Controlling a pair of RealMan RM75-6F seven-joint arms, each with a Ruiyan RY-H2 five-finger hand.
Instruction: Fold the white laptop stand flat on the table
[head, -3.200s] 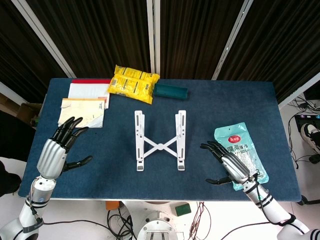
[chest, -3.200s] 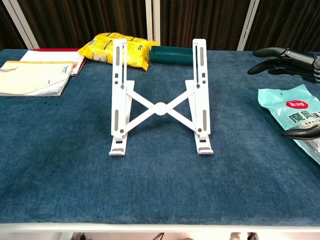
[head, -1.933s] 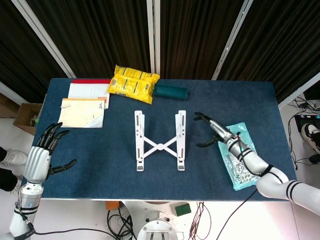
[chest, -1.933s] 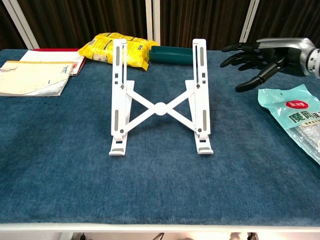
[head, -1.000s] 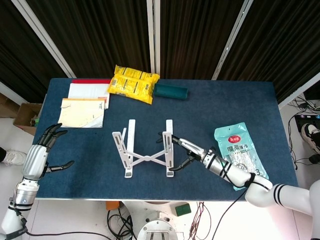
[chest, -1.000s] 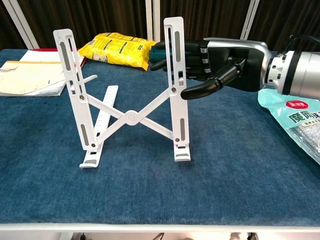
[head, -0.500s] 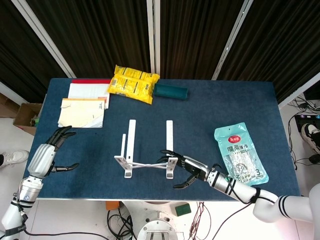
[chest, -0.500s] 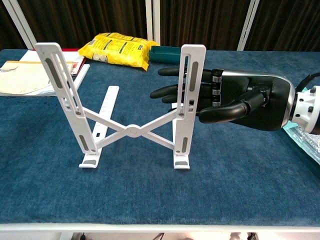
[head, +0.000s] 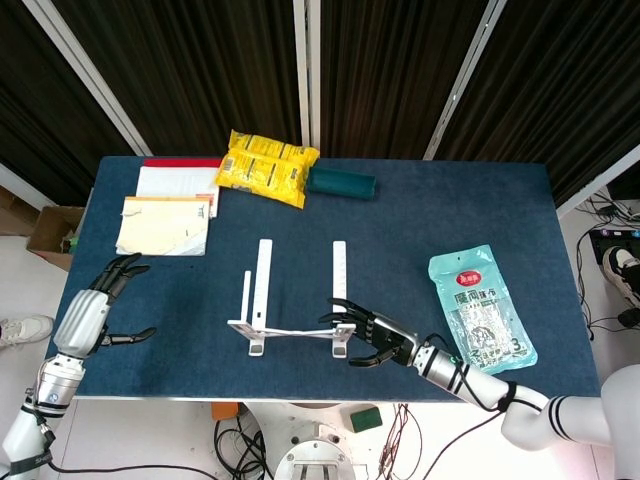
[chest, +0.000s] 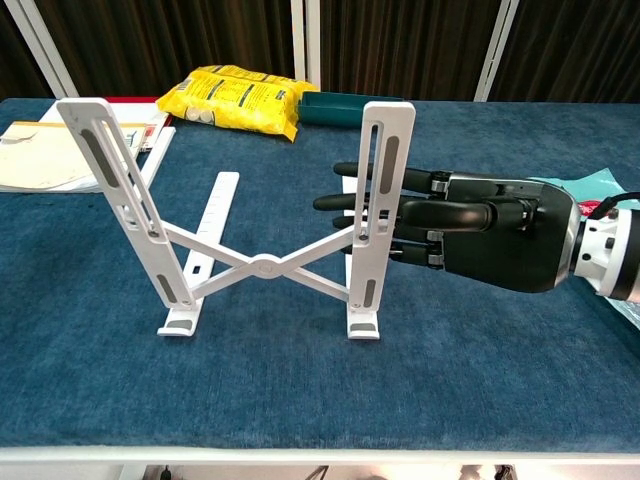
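The white laptop stand (chest: 262, 264) is propped up on the blue table, its two slotted arms rising steeply from the base rails (head: 263, 272) and joined by a crossed brace. From the right, my right hand (chest: 480, 238) reaches in with fingers (chest: 345, 203) stretched out level behind the stand's right upright arm (chest: 383, 190) and touching it; nothing is clasped. Seen from the head view, this hand (head: 378, 340) is at the stand's front right corner (head: 340, 330). My left hand (head: 88, 316) hovers open at the table's left edge, far from the stand.
At the back lie a yellow snack bag (head: 265, 167) and a dark green case (head: 340, 183). Booklets (head: 165, 222) occupy the back left. A teal packet (head: 480, 305) lies at the right, close to my right forearm.
My right hand moved from the right edge to the stand, which shifted left and forward while its arms tipped up steeper. The thumb has drawn in. My left hand drew back slightly.
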